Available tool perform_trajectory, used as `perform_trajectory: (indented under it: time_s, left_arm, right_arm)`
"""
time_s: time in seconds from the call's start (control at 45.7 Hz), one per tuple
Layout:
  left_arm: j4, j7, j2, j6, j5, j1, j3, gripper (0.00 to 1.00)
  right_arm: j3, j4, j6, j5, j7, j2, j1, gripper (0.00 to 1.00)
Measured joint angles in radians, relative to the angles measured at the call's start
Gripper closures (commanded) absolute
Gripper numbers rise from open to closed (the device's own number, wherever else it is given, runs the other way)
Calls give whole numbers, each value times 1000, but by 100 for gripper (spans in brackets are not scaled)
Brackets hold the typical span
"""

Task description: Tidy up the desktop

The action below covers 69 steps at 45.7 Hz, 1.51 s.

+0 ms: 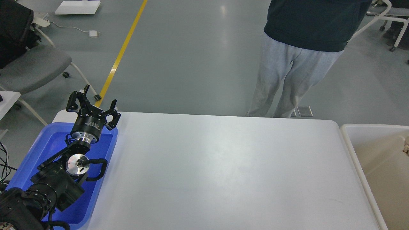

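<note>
In the head view, our left gripper [92,107] hangs over the far end of the blue plastic tray [108,159], its black fingers spread wide and holding nothing. Our right gripper does not show in this view.

To the right of that claw stretches the desktop [223,169], the large smooth matte white rectangular tabletop with rounded corners. We judge it rigid, heavy and fixed in place: not a thing to lift, only a surface to work over, and slick enough that anything pushed on it would slide. No loose item shows on it, so we judge the tidying done or nearly so.

The blue tray lies under and behind the claw, at the desktop's left edge; the parts not hidden by our arm look bare. Far to the claw's right, past the desktop, stands the beige-white plastic bin [354,150]; something pale shows at its far right edge, too cropped to name.

Beyond the table stands a person in grey trousers [287,76].
</note>
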State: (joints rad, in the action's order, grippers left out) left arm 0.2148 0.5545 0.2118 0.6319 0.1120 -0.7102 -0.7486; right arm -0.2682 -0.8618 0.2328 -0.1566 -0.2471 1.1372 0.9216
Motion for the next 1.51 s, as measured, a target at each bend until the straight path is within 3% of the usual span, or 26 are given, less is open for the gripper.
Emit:
perform_trajectory:
  time_s: [0.262,0.722,1.247,1.268,1.334,1.378,1.4,1.509]
  left_arm:
    - [0,0,0,0,0,0,0,0]
    - [0,-1,1,0,0,0,0,0]
    - [0,0,1,0,0,0,0,0]
    - [0,0,1,0,0,0,0,0]
    - [0,0,1,-1,0,0,0,0]
    - [0,0,1,-1,0,0,0,0]
    - [0,0,1,-1,0,0,0,0]
    - [0,-1,1,-1,0,0,0,0]
  right_arm:
    - [44,210,-19,242,3,-154,-167,100]
    - [246,626,-21,329,52,-437,-365,100]
    - [286,735,-30,338,70,-521,-397,100]
    - [286,736,-31,338,70,-522,-397,89]
    - [287,740,-33,338,70,-524,-397,40]
    - [288,747,-35,338,70,-526,-397,17]
    - [288,751,-36,338,70,-526,-397,11]
    - [288,786,-46,335,70,-540,-397,11]
